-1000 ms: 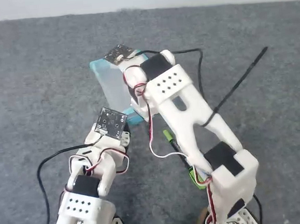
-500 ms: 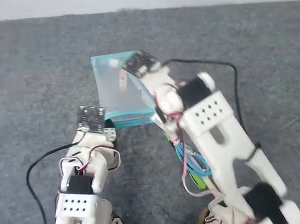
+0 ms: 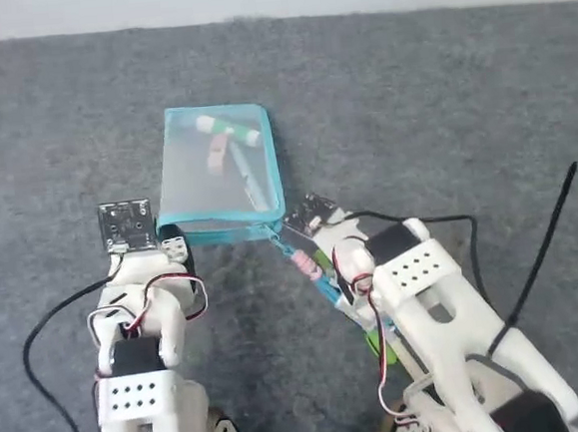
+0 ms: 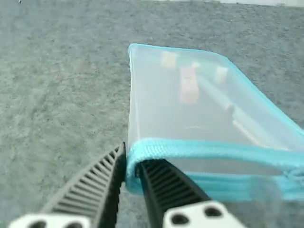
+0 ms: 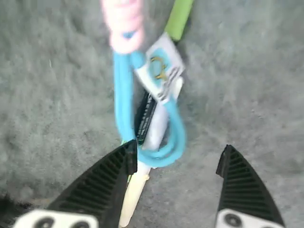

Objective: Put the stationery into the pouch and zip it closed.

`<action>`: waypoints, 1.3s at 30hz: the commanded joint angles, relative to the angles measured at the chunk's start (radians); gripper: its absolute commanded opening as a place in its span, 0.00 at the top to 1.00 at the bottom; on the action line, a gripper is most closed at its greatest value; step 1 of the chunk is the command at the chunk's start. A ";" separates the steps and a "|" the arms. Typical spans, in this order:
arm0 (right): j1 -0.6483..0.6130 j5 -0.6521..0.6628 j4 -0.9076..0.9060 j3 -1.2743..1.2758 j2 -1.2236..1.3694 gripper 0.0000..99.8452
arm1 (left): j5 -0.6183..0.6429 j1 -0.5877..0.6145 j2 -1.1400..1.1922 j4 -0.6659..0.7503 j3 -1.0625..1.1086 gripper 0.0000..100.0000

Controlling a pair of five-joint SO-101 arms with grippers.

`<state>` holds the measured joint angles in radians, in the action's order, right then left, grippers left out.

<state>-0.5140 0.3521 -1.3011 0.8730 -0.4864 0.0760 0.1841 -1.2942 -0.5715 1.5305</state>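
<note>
The pouch (image 3: pixel 198 183) lay with its near edge raised off the grey table (image 3: pixel 61 114), with stationery dimly visible inside. It was judged light, limp and slippery, best held by its stitched rim. The left gripper (image 4: pixel 130 173) was clamped on one corner. The right gripper (image 5: pixel 178 159) stood spread over a blue cord loop (image 5: pixel 119 95) and a green pen (image 5: pixel 180 14). The zip's state was indiscernible.
</note>
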 commanded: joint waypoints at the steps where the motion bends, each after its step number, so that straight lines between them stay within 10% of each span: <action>1: 0.018 0.011 0.015 0.028 -0.048 0.73 | 0.021 0.018 -0.017 0.031 -0.079 0.99; 15: 0.027 0.035 0.081 0.103 -0.038 0.73 | 0.120 0.255 -0.011 0.026 -0.159 0.99; 39: -0.050 -0.043 0.206 0.129 -0.051 0.77 | 0.112 0.140 -0.017 0.006 -0.136 0.99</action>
<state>-0.5539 0.3214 -1.0618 1.0863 -0.5125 0.1772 0.3376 -1.2927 -0.5715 1.4492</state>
